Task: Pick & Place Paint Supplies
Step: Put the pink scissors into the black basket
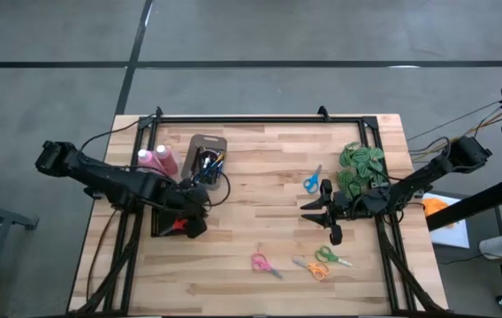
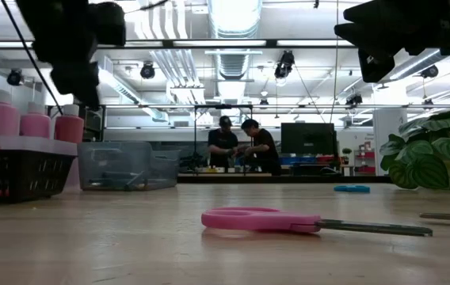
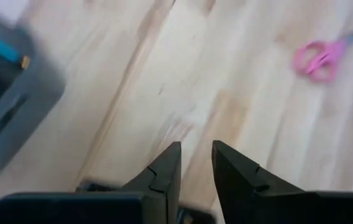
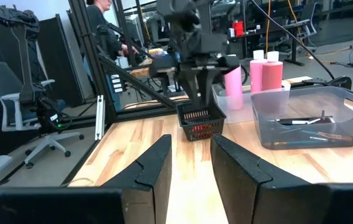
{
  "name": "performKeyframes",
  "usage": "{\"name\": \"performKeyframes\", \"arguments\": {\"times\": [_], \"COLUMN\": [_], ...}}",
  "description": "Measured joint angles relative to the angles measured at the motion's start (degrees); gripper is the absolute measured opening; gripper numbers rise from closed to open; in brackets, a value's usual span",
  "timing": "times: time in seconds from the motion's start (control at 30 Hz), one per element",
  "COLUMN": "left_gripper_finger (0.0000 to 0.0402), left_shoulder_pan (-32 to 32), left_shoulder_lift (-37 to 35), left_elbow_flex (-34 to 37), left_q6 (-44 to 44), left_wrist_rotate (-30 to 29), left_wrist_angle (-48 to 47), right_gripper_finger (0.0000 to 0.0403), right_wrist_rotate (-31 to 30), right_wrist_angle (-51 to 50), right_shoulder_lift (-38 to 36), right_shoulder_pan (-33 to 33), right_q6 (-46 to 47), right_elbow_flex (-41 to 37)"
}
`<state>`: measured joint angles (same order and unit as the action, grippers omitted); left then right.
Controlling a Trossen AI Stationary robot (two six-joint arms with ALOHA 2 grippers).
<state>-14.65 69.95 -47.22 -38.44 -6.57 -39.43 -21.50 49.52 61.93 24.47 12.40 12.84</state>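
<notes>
Your left claw (image 3: 195, 146) has its fingers a narrow gap apart, with nothing between them and only bare desk (image 3: 238, 74) below. In the high view it hangs just above the small black basket (image 1: 170, 226) at the desk's left side. The right wrist view confirms this, showing the fingers pointing down over the basket's rim.

Just beyond the basket is the grey bin (image 1: 205, 162), with the thin paintbrushes (image 4: 307, 122) lying loose in it. The pink bottles (image 1: 158, 159) stand upright beside the bin, white caps on.

Your right claw (image 4: 189, 138) is also slightly parted and empty. It waits above the desk near the leafy plant (image 1: 361, 166). Four pairs of scissors lie across the middle of the desk, the pink scissors (image 1: 264, 263) among them.

Assessment: you are between grasps, with no supply in hand.

Next move, as judged: take the left claw from the basket to the bin or the bottles and widen it first. The brushes lie flat and overlapping, so a low, square approach on a single handle is advisable. The bottles need a grip around the body, below the cap.
</notes>
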Motion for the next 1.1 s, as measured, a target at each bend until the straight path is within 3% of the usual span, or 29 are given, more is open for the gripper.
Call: {"name": "performKeyframes", "arguments": {"times": [0.2, 0.43, 0.83, 1.1], "left_gripper_finger": [0.0094, 0.0094, 0.0097, 0.0097], "left_shoulder_pan": [-2.35, -3.33, -5.22, -6.1], "left_shoulder_lift": [2.88, 14.64, 36.36, 41.74], "left_elbow_flex": [-0.13, -1.7, -21.15, -28.31], "left_q6": [1.17, 4.48, 10.17, 10.12], "left_wrist_rotate": [-4.15, -3.23, -2.62, -1.98], "left_wrist_angle": [9.36, 19.42, 15.56, 14.11], "right_gripper_finger": [0.0109, 0.0109, 0.0109, 0.0109], "right_wrist_rotate": [0.02, 0.0, 0.0, 0.0], "right_wrist_angle": [0.02, 0.0, 0.0, 0.0], "right_shoulder_lift": [0.0, 0.0, 0.0, 0.0], "right_shoulder_pan": [0.0, 0.0, 0.0, 0.01], "right_q6": [0.0, 0.0, 0.0, 0.0], "right_elbow_flex": [0.0, 0.0, 0.0, 0.0]}}
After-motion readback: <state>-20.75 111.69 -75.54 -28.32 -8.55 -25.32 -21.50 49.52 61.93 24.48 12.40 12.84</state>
